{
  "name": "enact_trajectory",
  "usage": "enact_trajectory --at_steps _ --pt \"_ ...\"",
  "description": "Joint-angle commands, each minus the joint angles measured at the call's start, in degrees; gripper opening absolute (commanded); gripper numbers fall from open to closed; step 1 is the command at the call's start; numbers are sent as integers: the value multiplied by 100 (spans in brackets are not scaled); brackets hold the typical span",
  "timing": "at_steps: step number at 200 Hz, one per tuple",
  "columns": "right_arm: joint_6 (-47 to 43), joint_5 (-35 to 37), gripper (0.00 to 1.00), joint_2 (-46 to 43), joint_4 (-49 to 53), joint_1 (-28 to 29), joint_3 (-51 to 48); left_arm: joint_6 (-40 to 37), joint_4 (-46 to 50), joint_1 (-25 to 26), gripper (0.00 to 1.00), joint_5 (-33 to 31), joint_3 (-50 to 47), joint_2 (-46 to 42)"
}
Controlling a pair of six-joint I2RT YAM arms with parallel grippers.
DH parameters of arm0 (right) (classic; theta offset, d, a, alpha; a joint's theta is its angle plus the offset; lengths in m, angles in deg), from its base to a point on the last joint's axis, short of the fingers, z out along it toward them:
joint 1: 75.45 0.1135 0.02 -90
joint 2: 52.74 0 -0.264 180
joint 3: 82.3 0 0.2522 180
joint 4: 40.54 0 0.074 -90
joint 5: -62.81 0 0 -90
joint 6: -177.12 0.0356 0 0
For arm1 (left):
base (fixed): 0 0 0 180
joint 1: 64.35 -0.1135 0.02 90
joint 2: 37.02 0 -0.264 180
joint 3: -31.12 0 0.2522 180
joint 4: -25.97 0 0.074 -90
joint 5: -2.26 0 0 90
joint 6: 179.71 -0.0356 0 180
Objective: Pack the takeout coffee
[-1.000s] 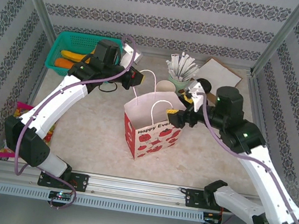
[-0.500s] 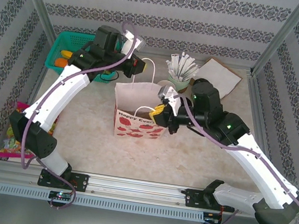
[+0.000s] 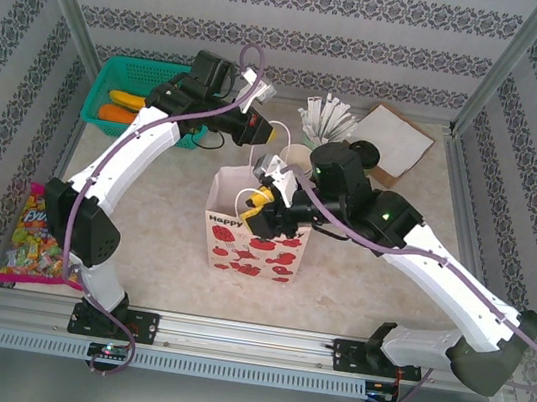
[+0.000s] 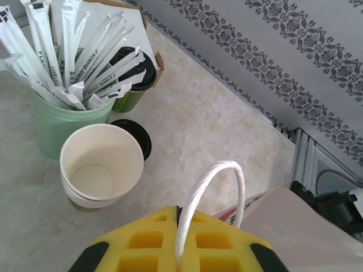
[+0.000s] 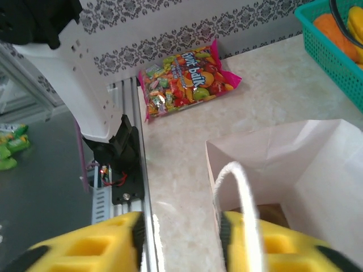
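Observation:
The takeout coffee (image 4: 138, 72), a small green cup with a black lid, stands behind the green cup of wrapped sticks (image 4: 54, 122); from above its lid (image 3: 363, 156) shows at the back, right of the paper bag (image 3: 247, 243). The strawberry-print bag stands upright mid-table with its mouth open (image 5: 295, 153). My left gripper (image 4: 180, 214) (image 3: 266, 137) is shut on the bag's rear white rope handle (image 4: 227, 170). Over the bag's near rim my right gripper (image 5: 181, 226) (image 3: 260, 205) stands open, the front handle (image 5: 238, 181) lying across its right finger, not between the jaws.
A stack of lidless cups (image 4: 102, 167) and a loose black lid (image 4: 136, 136) sit beside the stick cup. A cardboard sheet (image 3: 400, 135) lies back right, a teal basket of fruit (image 3: 128, 89) back left, and a candy bag (image 3: 36, 237) at the left edge.
The bag has turned and shifted left with the left gripper holding its handle. The right arm swung left onto the bag's near rim, and its jaws now stand apart.

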State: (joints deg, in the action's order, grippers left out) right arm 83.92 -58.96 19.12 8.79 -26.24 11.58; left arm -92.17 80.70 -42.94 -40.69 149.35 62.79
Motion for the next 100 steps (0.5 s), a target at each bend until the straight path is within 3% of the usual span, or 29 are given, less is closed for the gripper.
enact_trajectory --at_steps 1,14,37,84,91,100 --pt "-149 146 60 -251 311 -98 137 -281 237 12 7 245 -5 -223" --pt "-462 419 69 -387 746 -155 199 -265 240 12 8 230 3 -266" --pt "-666 1044 74 -640 1121 -366 215 -99 203 13 16 309 103 -345" --pt "-673 1006 88 -1159 947 -794 -32 25 157 4 39 -170 -8 -682" --pt "-649 1049 97 -1226 891 -823 -76 31 158 6 40 -242 -29 -739" --pt "-602 1209 98 -1297 784 -830 -143 27 158 11 40 -307 -55 -813"
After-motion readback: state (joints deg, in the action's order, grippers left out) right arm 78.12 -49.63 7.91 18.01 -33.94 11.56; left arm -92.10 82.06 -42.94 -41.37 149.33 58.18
